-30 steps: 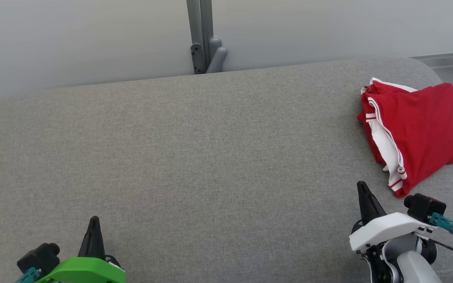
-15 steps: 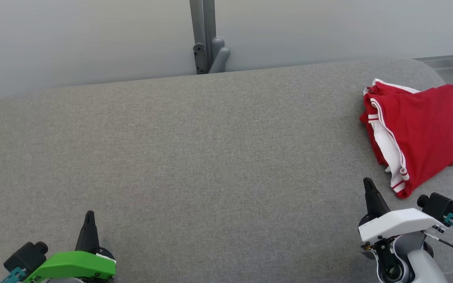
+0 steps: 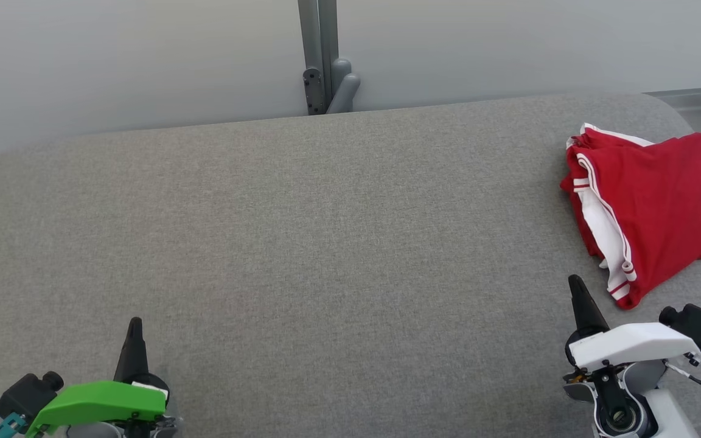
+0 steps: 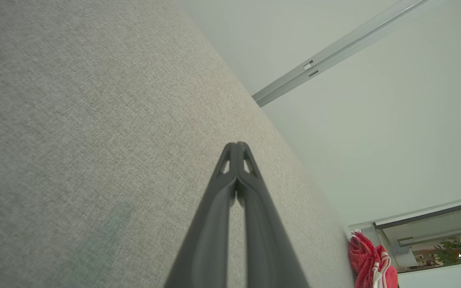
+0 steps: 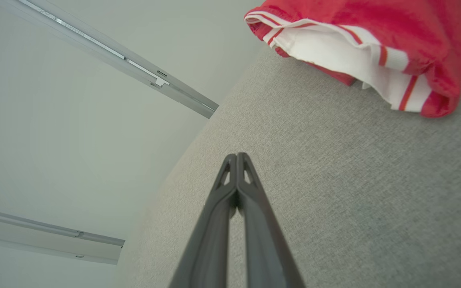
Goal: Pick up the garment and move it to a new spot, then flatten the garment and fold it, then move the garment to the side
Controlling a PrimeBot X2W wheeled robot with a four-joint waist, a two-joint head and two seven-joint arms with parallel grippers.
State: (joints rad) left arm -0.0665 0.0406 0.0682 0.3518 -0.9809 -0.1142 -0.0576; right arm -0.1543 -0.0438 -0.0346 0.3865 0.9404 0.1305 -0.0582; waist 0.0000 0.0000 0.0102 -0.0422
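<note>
Head view: the desk (image 3: 326,243) is a broad slab covered in grey woven fabric, with rounded far corners, and it takes up most of the frame. Behind its far edge stands a plain pale wall (image 3: 113,61). The garment (image 3: 661,201), red with white panels and thin red-and-white stripes along its edge, lies folded in a loose stack at the far right of the desk, near the right rear corner and partly cut off by the frame edge. The right gripper (image 3: 575,283), on a white housing, sits at the lower right just short of the garment's near corner, not touching it; its two dark fingers are pressed together and empty. The left gripper (image 3: 135,323), on a green housing, sits at the lower left, well apart from the garment, fingers likewise pressed together and empty. A narrow grey metal post (image 3: 318,55) divides the wall, with a small bracket (image 3: 333,91) at its foot, at the desk's far edge.
</note>
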